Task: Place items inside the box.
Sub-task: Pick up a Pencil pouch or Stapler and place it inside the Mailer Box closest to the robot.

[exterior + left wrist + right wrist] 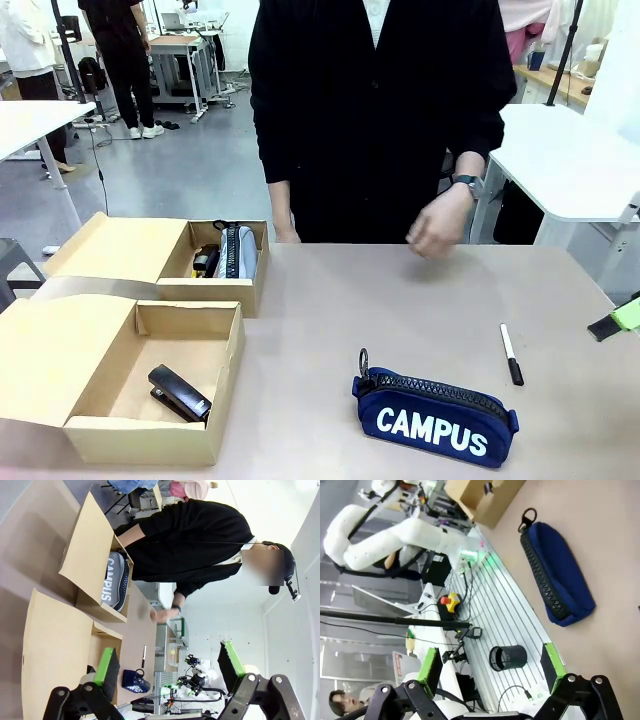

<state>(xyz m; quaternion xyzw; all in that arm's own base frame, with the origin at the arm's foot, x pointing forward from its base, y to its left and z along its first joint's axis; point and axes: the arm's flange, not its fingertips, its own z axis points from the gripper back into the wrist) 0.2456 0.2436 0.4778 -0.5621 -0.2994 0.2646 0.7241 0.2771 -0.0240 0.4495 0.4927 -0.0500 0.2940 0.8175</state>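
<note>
The navy "CAMPUS" pencil case (435,418) is seen lying on the table (400,300), near the black marker pen (511,354) and outside the cardboard box (140,440). It is judged soft and light, best pinched across its middle. The left gripper (167,667) and right gripper (490,666) are spread wide, empty.

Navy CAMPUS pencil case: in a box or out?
Out. The navy CAMPUS pencil case lies on the table, right of the near box.
</note>
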